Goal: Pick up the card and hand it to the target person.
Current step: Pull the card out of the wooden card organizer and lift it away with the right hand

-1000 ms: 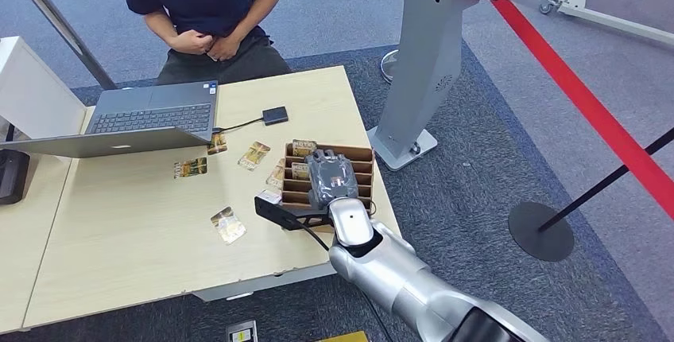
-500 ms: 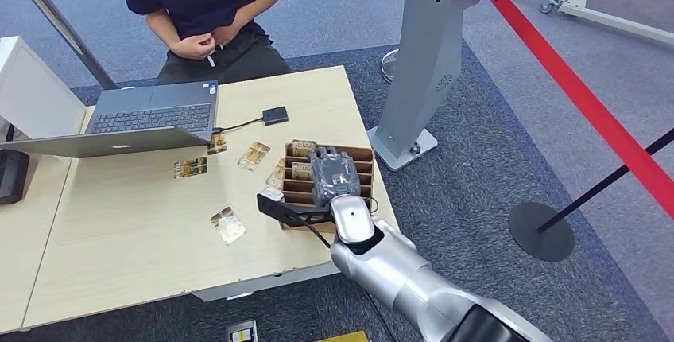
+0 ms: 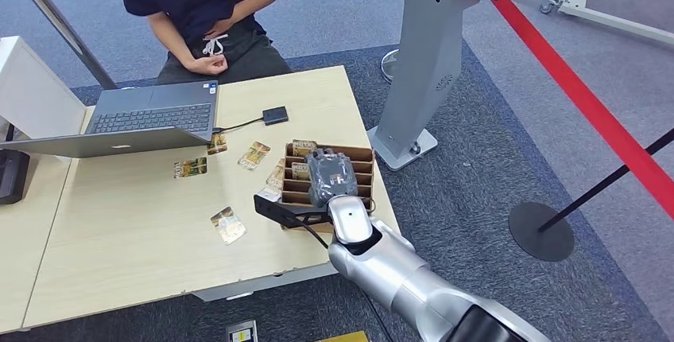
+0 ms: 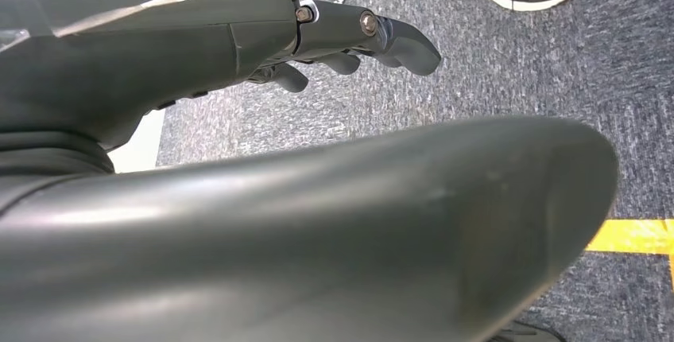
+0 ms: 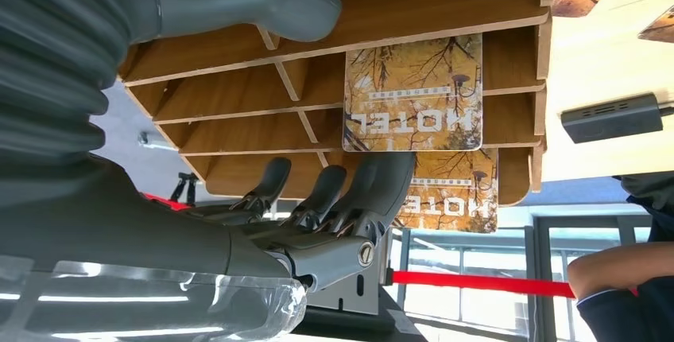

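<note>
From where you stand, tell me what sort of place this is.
Probably a mock hotel check-in desk in a demo hall: slotted wooden card rack holding tree-printed HOTEL cards, grey standing kiosk, red barrier belt across grey carpet.

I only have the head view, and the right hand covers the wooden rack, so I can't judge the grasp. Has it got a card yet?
Observer: Not yet. In the right wrist view the right hand holds nothing. Its fingers reach behind one of the two HOTEL cards, the near card, and I can't tell if they touch it.
Operator: Where is the other card?
Observer: The far card stands upright a slot or so away in the same rack.
Operator: And the left hand?
Observer: The left hand hangs over the carpet, holding nothing.
</note>
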Robot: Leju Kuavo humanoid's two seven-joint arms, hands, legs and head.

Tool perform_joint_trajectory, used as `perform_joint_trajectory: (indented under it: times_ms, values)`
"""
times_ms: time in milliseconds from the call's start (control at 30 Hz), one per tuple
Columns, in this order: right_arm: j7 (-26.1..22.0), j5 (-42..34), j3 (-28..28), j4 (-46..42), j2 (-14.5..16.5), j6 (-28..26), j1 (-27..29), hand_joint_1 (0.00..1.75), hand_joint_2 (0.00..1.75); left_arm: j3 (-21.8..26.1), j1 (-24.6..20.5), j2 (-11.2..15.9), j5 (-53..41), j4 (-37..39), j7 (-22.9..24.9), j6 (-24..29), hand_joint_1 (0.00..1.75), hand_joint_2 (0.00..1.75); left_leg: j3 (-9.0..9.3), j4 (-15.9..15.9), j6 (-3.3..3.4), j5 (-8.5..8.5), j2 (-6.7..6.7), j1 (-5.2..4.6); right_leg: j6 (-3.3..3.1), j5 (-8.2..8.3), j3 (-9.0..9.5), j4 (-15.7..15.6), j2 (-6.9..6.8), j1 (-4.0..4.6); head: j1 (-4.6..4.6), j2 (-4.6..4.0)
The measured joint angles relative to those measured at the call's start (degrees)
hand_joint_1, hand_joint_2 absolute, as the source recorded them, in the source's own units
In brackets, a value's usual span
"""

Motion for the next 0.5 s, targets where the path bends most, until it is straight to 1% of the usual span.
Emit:
perform_joint_trajectory:
  times_ms: [100, 200, 267, 333, 500]
  values:
    - [-0.2, 0.0, 0.0, 0.0, 0.2, 0.0, 0.0, 0.71, 1.75, 0.0, 0.0, 0.0, 0.1, 0.0, 0.0, 0.1, 0.0, 0.0, 0.0, 0.0, 0.0, 0.0, 0.0, 0.0, 0.0, 0.0, 0.0, 0.0, 0.0, 0.0, 0.0, 0.0]
    - [-0.4, 0.0, 0.1, 0.0, 0.3, -0.1, 0.0, 0.85, 1.75, 0.0, 0.0, 0.0, 0.2, 0.0, 0.0, 0.1, 0.0, 0.0, 0.0, 0.0, 0.0, 0.0, 0.0, 0.0, 0.0, 0.0, 0.0, 0.0, 0.0, 0.0, 0.0, 0.0]
    - [-0.5, 0.0, 0.1, 0.0, 0.4, -0.1, 0.0, 1.14, 1.75, 0.0, 0.0, 0.0, 0.2, 0.0, 0.0, 0.1, 0.0, 0.0, 0.0, 0.0, 0.0, 0.0, 0.0, 0.0, 0.0, 0.0, 0.01, 0.0, 0.0, 0.0, 0.0, 0.0]
    - [-0.5, 0.0, 0.1, 0.0, 0.5, -0.1, 0.0, 1.38, 1.75, 0.0, 0.0, 0.0, 0.2, 0.0, 0.0, 0.1, 0.0, 0.0, 0.0, 0.0, 0.0, 0.0, 0.0, 0.0, 0.0, 0.0, 0.01, 0.0, 0.0, 0.0, 0.0, 0.0]
    - [-0.5, 0.0, 0.1, 0.0, 0.6, -0.3, 0.0, 1.43, 1.75, 0.0, 0.0, 0.0, 0.3, 0.0, 0.0, 0.1, 0.0, 0.0, 0.0, 0.0, 0.0, 0.0, 0.0, 0.0, 0.0, 0.0, 0.0, 0.0, 0.0, 0.0, 0.0, 0.0]
